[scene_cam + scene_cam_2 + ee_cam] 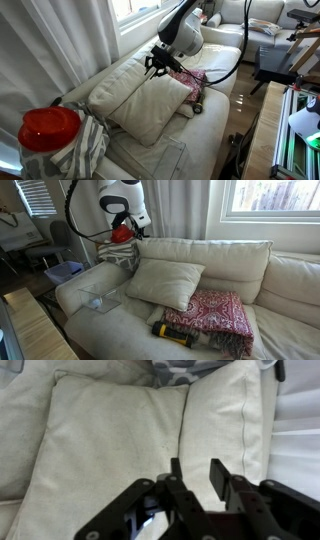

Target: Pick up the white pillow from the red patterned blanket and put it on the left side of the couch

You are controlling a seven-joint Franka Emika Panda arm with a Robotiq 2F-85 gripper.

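Note:
The white pillow (145,100) (165,280) lies tilted on the couch (215,120) (290,285), leaning against its back cushions. One corner sits beside the red patterned blanket (191,79) (212,314). My gripper (157,63) (197,468) hovers above the pillow's end nearest the couch arm, open and empty. In the wrist view the pillow (105,445) fills the left and middle of the picture, below the fingers. A couch back cushion (225,415) is at the right.
A grey-white striped cloth (82,150) (115,252) with a shiny red round object (48,128) on it covers the couch arm. A clear plastic box (98,295) stands on the seat by that arm. A yellow-black tool (175,333) lies in front of the blanket.

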